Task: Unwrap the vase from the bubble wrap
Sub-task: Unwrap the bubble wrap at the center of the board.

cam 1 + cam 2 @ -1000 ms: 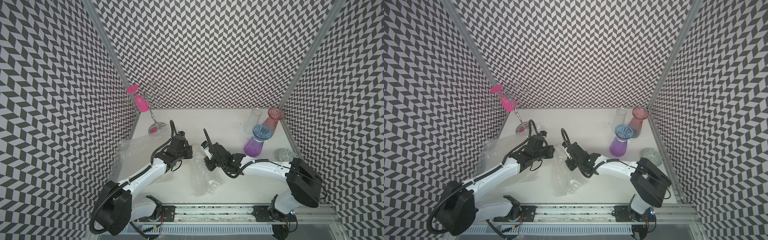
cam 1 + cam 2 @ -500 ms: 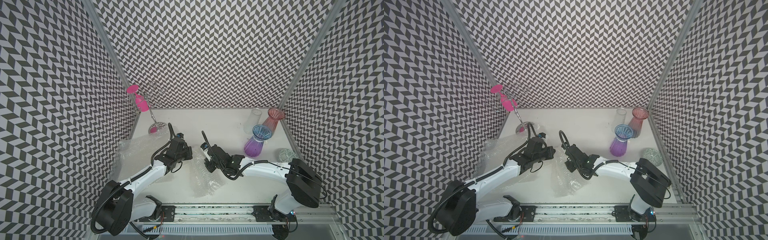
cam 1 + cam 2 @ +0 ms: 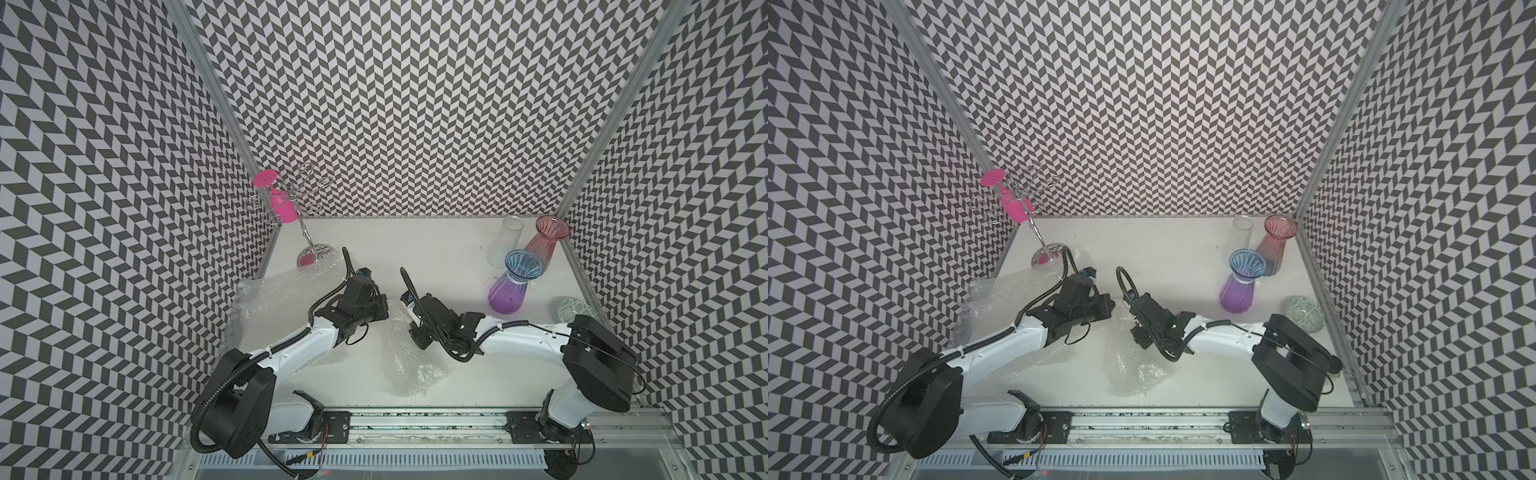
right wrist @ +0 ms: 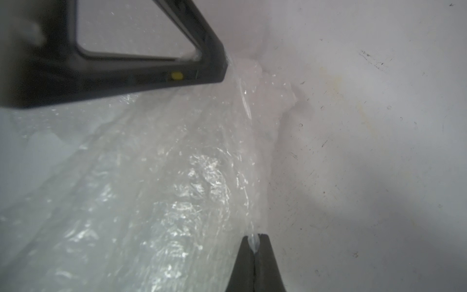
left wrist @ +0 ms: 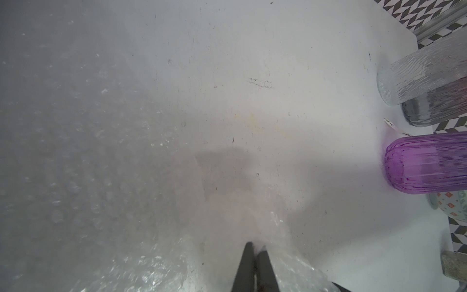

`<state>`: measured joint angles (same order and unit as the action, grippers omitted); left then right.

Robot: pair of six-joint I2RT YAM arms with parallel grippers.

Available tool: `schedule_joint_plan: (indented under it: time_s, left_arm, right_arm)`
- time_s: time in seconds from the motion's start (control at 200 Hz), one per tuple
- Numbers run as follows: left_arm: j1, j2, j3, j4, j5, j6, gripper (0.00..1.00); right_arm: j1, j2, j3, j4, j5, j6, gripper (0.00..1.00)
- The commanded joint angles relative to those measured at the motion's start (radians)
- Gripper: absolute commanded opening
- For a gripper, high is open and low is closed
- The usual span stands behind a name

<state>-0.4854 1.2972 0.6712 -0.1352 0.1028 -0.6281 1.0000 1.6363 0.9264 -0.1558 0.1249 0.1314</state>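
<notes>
1. Both top views are bright and evenly lit, pretty sharp, with just soft shadows on the table.
2. Chevron walls bend near the picture edges.
3. Wrist views look hazy. The close-up bubble wrap is blurry with glare specks.

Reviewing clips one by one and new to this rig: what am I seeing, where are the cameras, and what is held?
A robot's left arm and right arm work at a table. Two pictures look down from overhead; the other two come from wrist cameras. The left tool and right tool each pinch the same crumpled bubble wrap. Another sheet lies by the left arm. A purple vase, a pink vase and a clear vase stand bare beyond the right arm.
</notes>
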Motion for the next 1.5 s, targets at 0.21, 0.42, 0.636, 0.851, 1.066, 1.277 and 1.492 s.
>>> schedule_joint_plan:
  time_s: [0.21,0.42,0.636,0.851,1.066,1.277,1.492]
  left_arm:
    - [0.129,-0.045,0.02,0.142,-0.012,-0.071,0.0]
    - [0.164,-0.054,-0.007,0.159,0.012,-0.09,0.0]
    - [0.202,-0.086,-0.042,0.154,0.037,-0.081,0.0]
    - [0.212,-0.089,-0.048,0.146,0.104,-0.001,0.0]
    - [0.119,-0.046,0.019,0.032,0.168,0.171,0.45]
    - [0.044,-0.027,0.067,-0.044,0.075,0.308,0.59]
    - [0.01,0.088,0.147,-0.102,0.091,0.446,0.62]
  right_arm:
    - [0.013,-0.008,-0.072,-0.112,-0.021,0.008,0.0]
    - [0.014,-0.031,-0.082,-0.122,0.002,0.018,0.0]
    - [0.014,-0.074,-0.083,-0.136,0.037,0.034,0.0]
    - [0.013,-0.117,-0.101,-0.11,0.033,0.037,0.0]
    - [0.014,-0.106,-0.09,-0.097,0.014,0.022,0.0]
    - [0.014,-0.087,-0.061,-0.098,0.001,0.012,0.0]
    - [0.013,-0.085,-0.062,-0.088,-0.005,0.017,0.0]
